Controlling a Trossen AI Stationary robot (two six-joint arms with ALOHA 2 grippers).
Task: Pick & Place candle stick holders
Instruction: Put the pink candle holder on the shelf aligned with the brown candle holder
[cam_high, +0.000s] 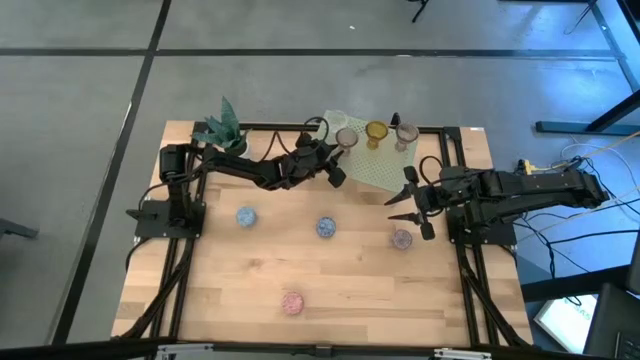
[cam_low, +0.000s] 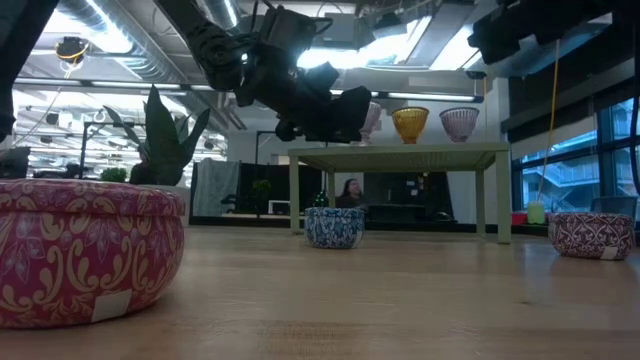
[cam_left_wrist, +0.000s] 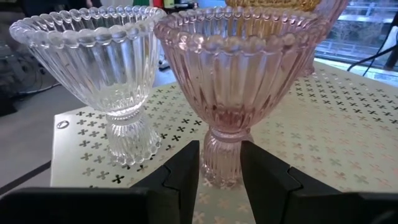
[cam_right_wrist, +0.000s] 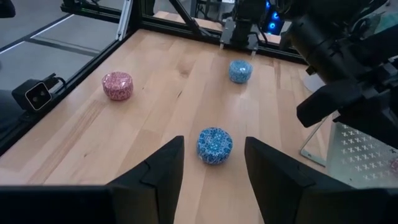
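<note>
The left hand (cam_left_wrist: 219, 171) is up at the green rack (cam_high: 385, 165) on the far side of the counter (cam_high: 330, 275), its fingers (cam_left_wrist: 183, 171) on either side of the pink holder's (cam_left_wrist: 239, 81) stem; whether they actually pinch the glass is hard to tell. A clear holder (cam_left_wrist: 102, 68) stands just beside it and an amber one (cam_high: 376, 132) farther along the rack. The right hand (cam_right_wrist: 214, 162) hangs released above the counter near a blue tin (cam_right_wrist: 214, 144).
</note>
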